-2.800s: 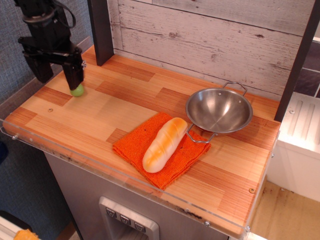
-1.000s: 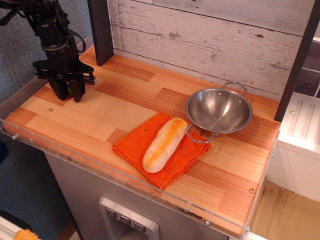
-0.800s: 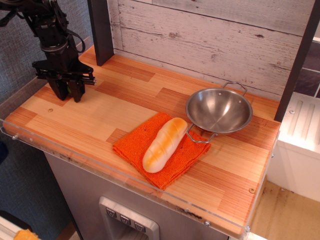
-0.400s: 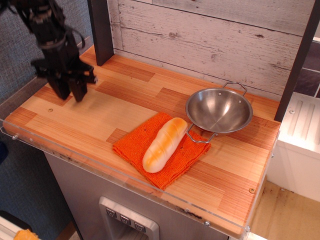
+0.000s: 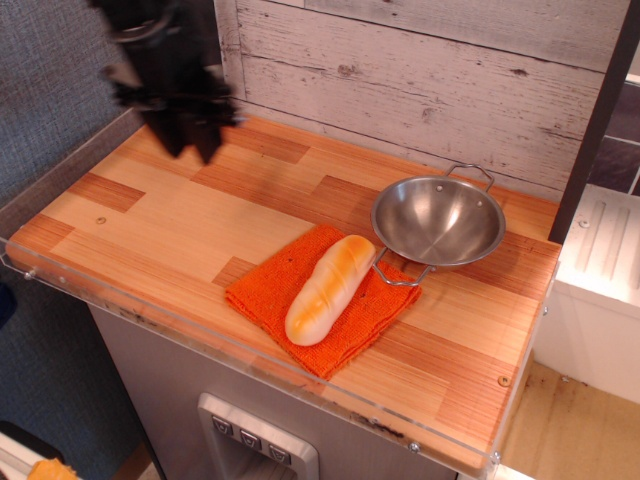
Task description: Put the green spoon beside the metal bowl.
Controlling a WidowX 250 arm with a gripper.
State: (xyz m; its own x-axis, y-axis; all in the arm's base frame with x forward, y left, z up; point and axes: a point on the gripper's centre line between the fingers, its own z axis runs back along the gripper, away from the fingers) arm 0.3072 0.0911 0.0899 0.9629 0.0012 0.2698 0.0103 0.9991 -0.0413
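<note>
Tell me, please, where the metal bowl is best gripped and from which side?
Probably grip the metal bowl by its far wire handle, coming from above at the back. That loop stands clear, while the near handle lies over the orange cloth, close by the bread roll.

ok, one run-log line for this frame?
gripper: blurred, raised above table's back left, jaw state unclear | green spoon: not visible | metal bowl: empty, right | bread roll: on orange cloth

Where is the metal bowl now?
The metal bowl sits at the right rear of the table, touching the orange cloth beside the bread roll.
</note>
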